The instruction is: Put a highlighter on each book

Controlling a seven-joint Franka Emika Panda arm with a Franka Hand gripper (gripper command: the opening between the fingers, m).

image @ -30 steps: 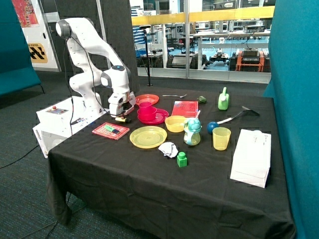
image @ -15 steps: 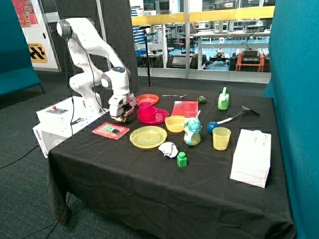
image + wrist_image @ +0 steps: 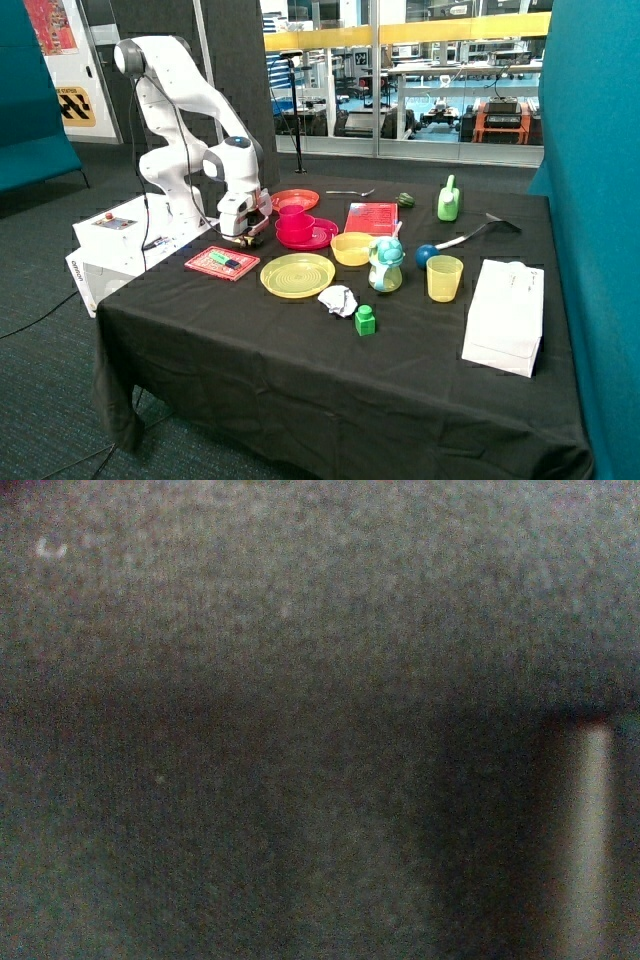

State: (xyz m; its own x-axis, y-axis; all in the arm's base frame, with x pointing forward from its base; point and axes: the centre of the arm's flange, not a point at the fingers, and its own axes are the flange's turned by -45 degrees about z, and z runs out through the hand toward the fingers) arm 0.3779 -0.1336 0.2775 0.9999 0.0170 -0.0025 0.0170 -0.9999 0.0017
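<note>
Black tablecloth fills nearly the whole wrist view, so the white two-finger gripper point(image 3: 243, 236) is right down at the cloth-covered table point(image 3: 250, 340), and honestly I can't tell whether it's apart or together; that view only shows one pale vertical strip at the edge. From the outside view the gripper sits between the near flat red square book with a pale patterned cover point(image 3: 221, 263) and the stack of round red plastic plates with a pink cup on top point(image 3: 297, 228). That near book already has a small green highlighter point(image 3: 219, 258) lying on it, with something dark beside it that I can't make out. The second red square book point(image 3: 371, 217) lies further back, past the small yellow bowl point(image 3: 353, 248), and I can't see any highlighter on it. Just beside the near book is a big round yellow plate point(image 3: 297, 275), then a crumpled white paper ball point(image 3: 338, 299) and a green toy block point(image 3: 365, 320) toward the front edge. Further along are a pale green sippy cup with a teal lid point(image 3: 386, 266), a yellow plastic cup point(image 3: 444, 278) and a flat white paper bag point(image 3: 505, 314). Near the far edge stands a green spray bottle point(image 3: 448, 200).
</note>
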